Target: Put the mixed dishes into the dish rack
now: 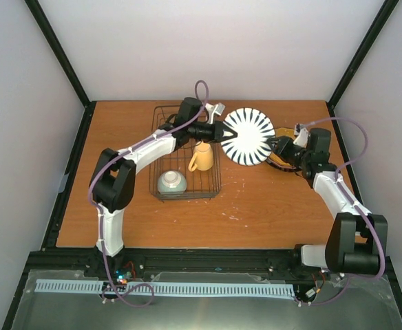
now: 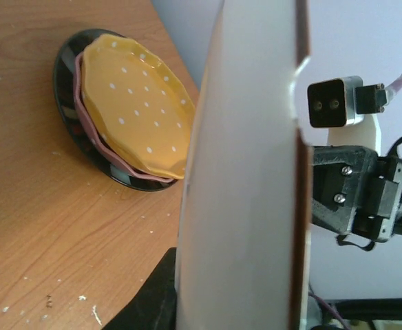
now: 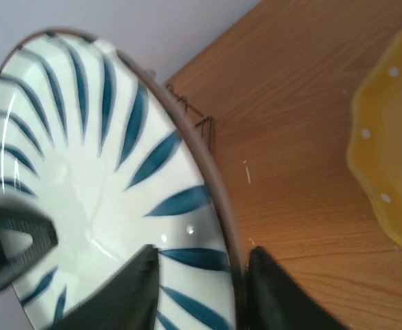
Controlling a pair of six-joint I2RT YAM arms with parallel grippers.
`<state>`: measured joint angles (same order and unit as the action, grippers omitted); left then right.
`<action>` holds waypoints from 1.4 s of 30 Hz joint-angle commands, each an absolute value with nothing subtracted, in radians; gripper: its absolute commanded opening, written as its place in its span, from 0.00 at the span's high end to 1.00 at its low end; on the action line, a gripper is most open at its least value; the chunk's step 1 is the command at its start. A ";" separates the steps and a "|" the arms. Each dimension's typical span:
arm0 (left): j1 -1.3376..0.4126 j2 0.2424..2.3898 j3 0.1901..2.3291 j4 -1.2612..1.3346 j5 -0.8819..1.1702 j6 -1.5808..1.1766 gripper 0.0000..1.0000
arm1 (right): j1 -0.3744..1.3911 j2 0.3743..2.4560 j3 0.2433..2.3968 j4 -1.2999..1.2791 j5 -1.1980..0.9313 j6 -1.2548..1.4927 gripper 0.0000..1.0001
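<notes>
The white plate with dark radial stripes hangs upright in the air between both arms, to the right of the dish rack. My left gripper is shut on its left edge. In the left wrist view the plate's pale back fills the jaws. My right gripper stands open around the plate's right rim, with its fingers apart on either side. A yellow mug and a pale blue-green bowl sit in the rack.
A stack lies on the table under the right arm: the orange-yellow scalloped plate on the pink plate on the dark-rimmed plate. The right wrist camera faces the left one closely. A corner of the rack shows behind the plate.
</notes>
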<state>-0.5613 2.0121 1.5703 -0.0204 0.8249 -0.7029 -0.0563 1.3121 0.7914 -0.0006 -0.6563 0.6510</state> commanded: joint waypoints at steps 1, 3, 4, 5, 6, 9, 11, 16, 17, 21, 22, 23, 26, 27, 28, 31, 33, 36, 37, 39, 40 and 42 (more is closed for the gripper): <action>-0.610 1.892 1.704 -0.267 0.681 -0.469 0.99 | -0.017 1.277 0.874 -0.026 -0.658 0.606 0.56; -0.606 1.847 1.753 -0.386 0.575 -0.415 0.99 | -0.018 1.257 0.880 -0.072 -0.592 0.568 0.50; -0.605 1.824 1.780 -0.446 0.516 -0.395 0.99 | -0.018 1.246 0.883 -0.096 -0.560 0.550 0.49; -0.600 1.806 1.807 -0.498 0.462 -0.379 0.99 | -0.018 1.236 0.886 -0.117 -0.523 0.533 0.49; -0.594 1.789 1.838 -0.555 0.389 -0.365 0.99 | -0.018 1.227 0.888 -0.135 -0.486 0.519 0.49; -0.580 1.758 1.944 -0.739 0.197 -0.340 0.99 | -0.018 1.202 0.893 -0.185 -0.390 0.484 0.48; -0.570 1.752 2.024 -0.859 0.070 -0.331 0.99 | -0.018 1.189 0.891 -0.207 -0.338 0.470 0.48; -0.543 1.784 2.227 -1.144 -0.232 -0.328 0.99 | -0.018 1.198 0.908 -0.242 -0.332 0.440 0.49; -0.536 1.797 2.264 -1.189 -0.273 -0.331 0.99 | -0.018 1.203 0.908 -0.242 -0.338 0.437 0.49; -0.512 1.829 2.316 -1.299 -0.409 -0.341 0.99 | -0.018 1.219 0.910 -0.239 -0.369 0.430 0.50; -0.508 1.836 2.300 -1.317 -0.435 -0.344 0.99 | -0.018 1.222 0.909 -0.238 -0.373 0.427 0.50; -0.504 1.833 2.268 -1.319 -0.454 -0.346 0.99 | -0.018 1.223 0.910 -0.238 -0.377 0.425 0.50; -0.497 1.826 2.191 -1.318 -0.490 -0.365 0.99 | -0.018 1.226 0.910 -0.237 -0.385 0.419 0.50; -0.495 1.827 2.171 -1.320 -0.504 -0.369 0.99 | -0.018 1.226 0.909 -0.238 -0.385 0.416 0.50; -0.494 1.829 2.157 -1.319 -0.513 -0.375 0.99 | -0.018 1.226 0.908 -0.239 -0.385 0.413 0.50; -0.494 1.847 2.138 -1.318 -0.523 -0.384 0.99 | -0.018 1.224 0.901 -0.234 -0.387 0.407 0.50; -0.494 1.861 2.135 -1.318 -0.529 -0.389 0.99 | -0.018 1.224 0.899 -0.234 -0.389 0.404 0.51; -0.494 1.880 2.136 -1.318 -0.541 -0.391 0.99 | -0.018 1.221 0.895 -0.229 -0.393 0.400 0.51; -0.494 1.884 2.136 -1.317 -0.543 -0.392 0.99 | -0.018 1.221 0.893 -0.227 -0.391 0.398 0.51; -0.493 1.896 2.136 -1.317 -0.549 -0.398 0.99 | -0.018 1.224 0.893 -0.227 -0.391 0.395 0.51; -0.494 1.903 2.135 -1.316 -0.549 -0.400 0.99 | -0.018 1.225 0.893 -0.227 -0.391 0.394 0.51; -0.494 1.917 2.133 -1.316 -0.550 -0.406 0.99 | -0.018 1.227 0.891 -0.226 -0.393 0.394 0.51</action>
